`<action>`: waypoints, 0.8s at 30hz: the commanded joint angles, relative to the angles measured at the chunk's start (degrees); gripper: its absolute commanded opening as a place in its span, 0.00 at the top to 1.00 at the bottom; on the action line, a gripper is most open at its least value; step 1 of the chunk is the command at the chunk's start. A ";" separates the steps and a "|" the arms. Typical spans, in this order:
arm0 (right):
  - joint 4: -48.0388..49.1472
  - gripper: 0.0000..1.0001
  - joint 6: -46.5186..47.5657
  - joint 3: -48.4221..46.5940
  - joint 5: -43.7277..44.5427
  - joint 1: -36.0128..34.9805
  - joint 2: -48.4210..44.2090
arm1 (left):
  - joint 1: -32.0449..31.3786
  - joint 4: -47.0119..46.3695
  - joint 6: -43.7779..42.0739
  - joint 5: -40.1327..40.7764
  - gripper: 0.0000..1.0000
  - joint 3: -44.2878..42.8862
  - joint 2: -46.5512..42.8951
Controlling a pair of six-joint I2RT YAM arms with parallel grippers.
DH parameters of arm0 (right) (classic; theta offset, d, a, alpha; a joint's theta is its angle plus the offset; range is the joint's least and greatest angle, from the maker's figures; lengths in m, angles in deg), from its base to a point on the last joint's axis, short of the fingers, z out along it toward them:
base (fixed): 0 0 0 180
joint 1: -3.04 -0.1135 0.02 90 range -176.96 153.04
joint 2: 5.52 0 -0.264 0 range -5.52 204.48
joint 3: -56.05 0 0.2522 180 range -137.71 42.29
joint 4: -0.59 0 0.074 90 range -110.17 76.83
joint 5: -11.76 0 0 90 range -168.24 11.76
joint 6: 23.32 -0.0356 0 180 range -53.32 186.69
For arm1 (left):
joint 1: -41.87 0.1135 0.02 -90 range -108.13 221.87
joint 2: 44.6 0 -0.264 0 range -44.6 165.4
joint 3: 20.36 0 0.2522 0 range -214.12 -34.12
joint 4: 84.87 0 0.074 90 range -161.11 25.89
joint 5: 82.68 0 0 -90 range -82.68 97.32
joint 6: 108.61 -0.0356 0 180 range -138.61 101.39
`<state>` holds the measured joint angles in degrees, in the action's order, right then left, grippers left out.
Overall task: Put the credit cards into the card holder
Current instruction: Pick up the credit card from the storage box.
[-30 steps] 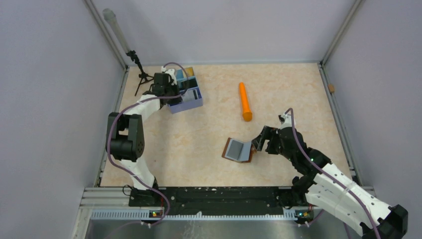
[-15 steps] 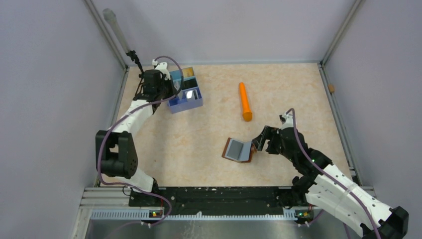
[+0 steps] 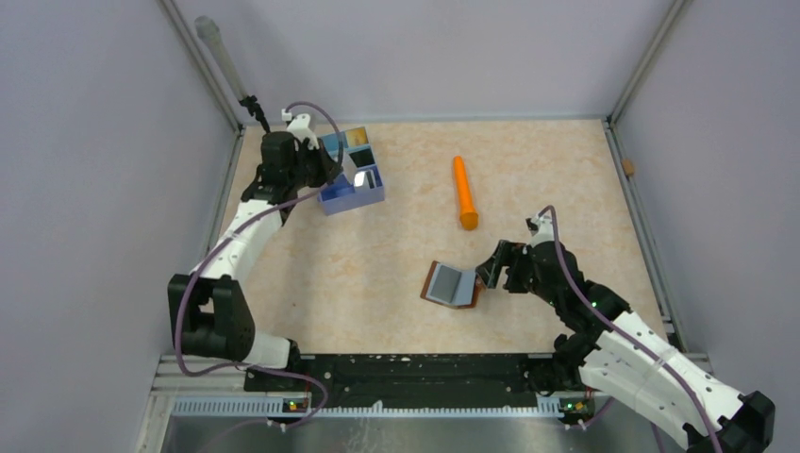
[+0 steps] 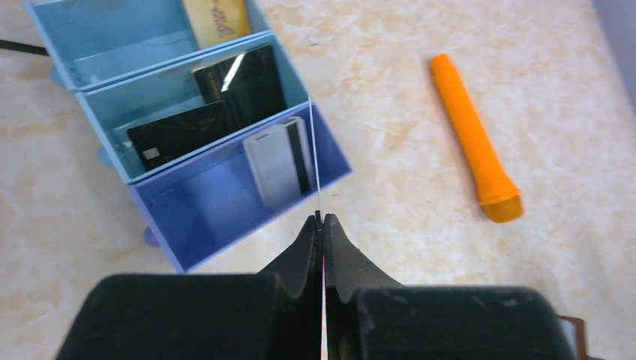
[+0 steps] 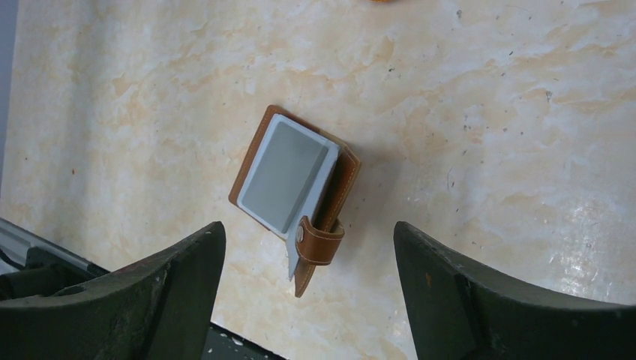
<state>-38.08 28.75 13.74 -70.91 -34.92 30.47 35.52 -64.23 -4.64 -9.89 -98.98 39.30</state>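
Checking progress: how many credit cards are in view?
6: grey card in the card holder; edge-on card in the left gripper; gold card, two black cards, white card in the blue tray. More may be hidden.

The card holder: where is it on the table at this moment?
In the top external view the card holder lies right of centre, just left of the right arm's fingers and nearer the arm bases than the orange marker.

A card (image 5: 285, 176) lies on the holder (image 5: 319, 241). Behind the holder lies the marker (image 3: 463, 192). Well to its left and farther back, the tray (image 4: 225, 217) holds cards (image 4: 247, 82).
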 commanded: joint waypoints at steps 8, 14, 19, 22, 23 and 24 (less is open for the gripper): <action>5.00 0.17 7.46 -8.68 -13.84 0.78 1.12 | -8.26 -2.29 3.06 -16.47 1.00 5.88 -12.36; 5.62 0.14 9.16 -12.20 -20.96 2.18 1.89 | -18.72 -2.41 2.96 -24.18 1.00 6.66 -14.12; 5.18 0.11 10.58 -13.62 -26.35 5.66 1.98 | -23.65 -9.02 8.52 -30.83 1.00 9.17 -14.83; 6.32 0.09 11.42 -12.87 -30.25 8.21 1.98 | -25.64 -11.81 11.21 -33.01 1.00 10.96 -14.61; 7.31 0.08 11.35 -12.27 -31.93 9.11 2.18 | -26.29 -11.87 11.38 -33.24 1.00 11.21 -14.45; 8.50 0.09 11.08 -11.66 -34.35 9.96 2.62 | -26.94 -11.99 11.60 -33.60 1.00 11.36 -14.35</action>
<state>-34.03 38.33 2.79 -96.83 -27.86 32.46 10.47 -70.31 3.73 -38.63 -88.77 26.25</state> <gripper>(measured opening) 0.911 0.005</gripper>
